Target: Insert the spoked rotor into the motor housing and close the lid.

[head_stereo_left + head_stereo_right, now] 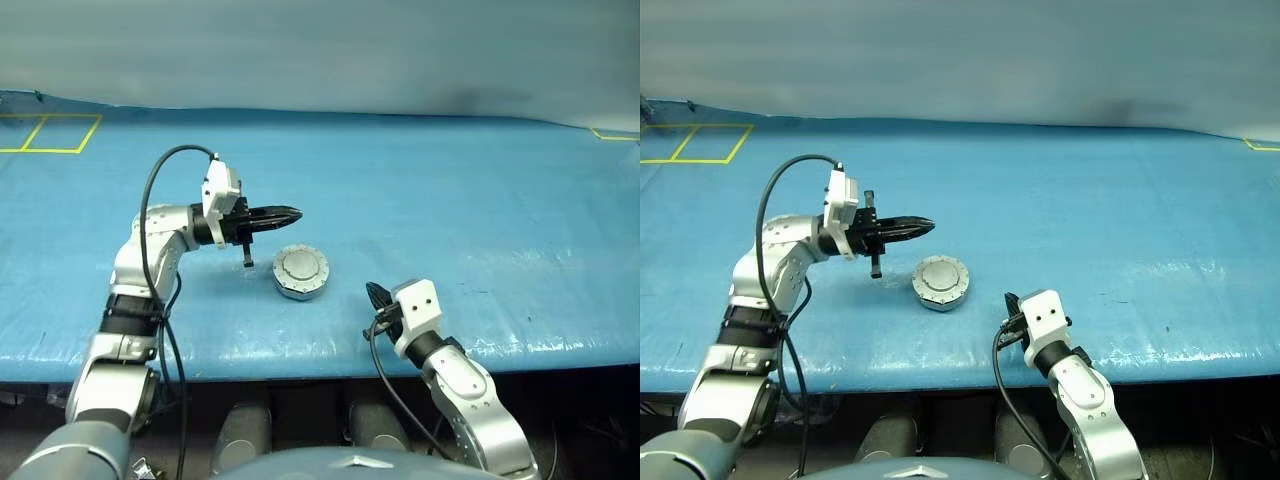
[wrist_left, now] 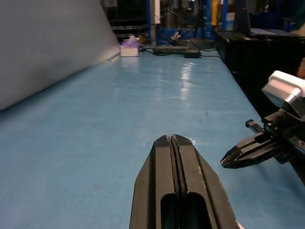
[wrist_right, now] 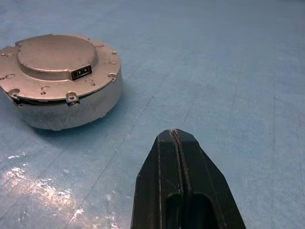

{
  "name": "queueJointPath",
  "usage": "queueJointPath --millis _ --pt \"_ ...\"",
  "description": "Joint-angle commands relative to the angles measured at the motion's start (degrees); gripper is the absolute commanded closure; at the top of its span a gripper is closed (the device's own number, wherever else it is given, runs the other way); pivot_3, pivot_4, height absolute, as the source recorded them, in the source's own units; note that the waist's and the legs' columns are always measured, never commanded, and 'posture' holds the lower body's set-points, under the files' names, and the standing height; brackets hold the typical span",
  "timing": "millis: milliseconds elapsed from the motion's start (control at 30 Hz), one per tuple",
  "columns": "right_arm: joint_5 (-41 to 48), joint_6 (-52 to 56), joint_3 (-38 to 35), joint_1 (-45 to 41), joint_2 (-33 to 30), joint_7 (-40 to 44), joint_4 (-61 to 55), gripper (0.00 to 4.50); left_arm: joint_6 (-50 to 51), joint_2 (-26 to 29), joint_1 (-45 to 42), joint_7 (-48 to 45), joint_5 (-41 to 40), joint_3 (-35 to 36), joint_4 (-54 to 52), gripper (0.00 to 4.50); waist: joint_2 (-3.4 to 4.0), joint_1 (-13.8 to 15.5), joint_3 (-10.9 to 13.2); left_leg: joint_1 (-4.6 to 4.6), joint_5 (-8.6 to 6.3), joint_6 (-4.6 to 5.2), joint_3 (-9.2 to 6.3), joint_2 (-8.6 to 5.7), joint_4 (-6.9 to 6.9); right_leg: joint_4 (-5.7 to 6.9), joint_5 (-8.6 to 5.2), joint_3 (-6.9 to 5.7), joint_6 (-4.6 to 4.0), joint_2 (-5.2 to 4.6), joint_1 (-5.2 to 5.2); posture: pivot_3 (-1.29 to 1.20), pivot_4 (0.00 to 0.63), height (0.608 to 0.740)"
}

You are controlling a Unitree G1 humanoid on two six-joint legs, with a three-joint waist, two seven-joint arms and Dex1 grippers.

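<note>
Right wrist view shows the housing (image 3: 62, 83) sitting on the blue table (image 1: 480, 220) with its lid (image 3: 56, 55) down flat, plain face with raised centre up, so the rotor is presumably inside and the task looks finished. Right gripper (image 3: 175, 136), fingers pressed together, points at it from nearby. Left gripper (image 1: 290, 214), also closed and empty, hovers just beyond the housing. Next would likely be withdrawing the left arm. No readable writing or brand shows.

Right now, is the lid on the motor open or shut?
Shut. The lid lies flat on the motor housing, plain outer face up.
</note>
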Motion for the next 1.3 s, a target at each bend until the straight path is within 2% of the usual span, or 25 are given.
queueJointPath --millis 33,167,367,667,767,1133,1167,1300 --pt "1.8 5.2 0.0 -3.5 -0.5 1.4 -3.0 4.5 3.2 0.2 6.4 6.9 -0.8 1.7 -8.8 4.48 0.0 0.0 0.0 0.01 0.0 0.0 0.0 0.0 0.0 0.0 0.0 0.0 0.0 -0.01 0.01 0.0 0.15 0.74" --pt "1.8 10.5 0.4 -7.6 -1.2 1.8 -3.2 4.5 1.6 -0.3 14.5 12.4 1.0 1.3 -14.7 4.48 0.0 0.3 0.0 0.02 0.0 0.0 -0.01 -0.02 0.01 -0.01 0.0 -0.02 -0.01 -0.04 0.03 0.0 0.15 0.74" --pt "1.7 15.1 0.8 -13.6 -2.4 2.8 -2.9 4.5 -1.1 -4.1 23.6 21.3 1.5 1.8 -19.7 4.48 0.07 0.6 0.0 0.06 0.02 0.0 0.03 -0.03 -0.01 -0.02 -0.02 -0.02 -0.1 -0.09 0.04 0.0 0.15 0.74" --pt "3.4 16.3 3.5 -20.8 -2.8 7.2 -0.1 4.5 -6.6 -5.6 32.8 23.6 2.2 0.0 -23.1 4.48 0.1 0.5 -0.1 0.07 0.02 0.01 0.1 -0.04 -0.04 -0.05 -0.02 0.01 -0.13 -0.1 0.02 0.0 0.15 0.74" --pt "3.6 15.0 5.1 -22.9 -2.8 9.5 2.5 3.9 -11.1 -4.8 34.8 23.6 5.0 -0.9 -21.1 4.5 0.11 0.4 -0.1 0.09 0.02 0.01 0.12 -0.03 -0.04 -0.06 -0.12 0.01 -0.29 -0.09 0.04 0.0 0.15 0.74" --pt "4.3 12.3 8.1 -29.2 -2.5 15.7 10.7 0.26 -21.1 -6.0 40.5 24.9 7.1 -1.6 -17.5 4.5 0.11 0.3 -0.1 0.09 0.02 0.01 0.15 -0.02 -0.08 -0.08 -0.18 0.01 -0.31 -0.09 0.02 0.0 0.15 0.74" --pt "4.2 12.1 8.5 -29.6 -2.5 16.1 11.1 0.04 -21.6 -6.0 41.1 24.7 7.2 -2.0 -17.5 4.5 0.12 0.3 -0.1 0.09 0.02 0.01 0.16 -0.02 -0.09 -0.1 -0.18 0.01 -0.31 -0.09 0.02 0.0 0.15 0.74" --pt "4.1 11.8 9.7 -30.6 -2.4 17.4 12.8 0.04 -22.9 -6.0 42.4 24.7 7.6 -3.6 -17.3 4.5 0.12 0.3 -0.1 0.08 0.02 0.02 0.16 -0.02 -0.12 -0.12 -0.18 0.02 -0.31 -0.1 0.0 0.0 0.15 0.74"
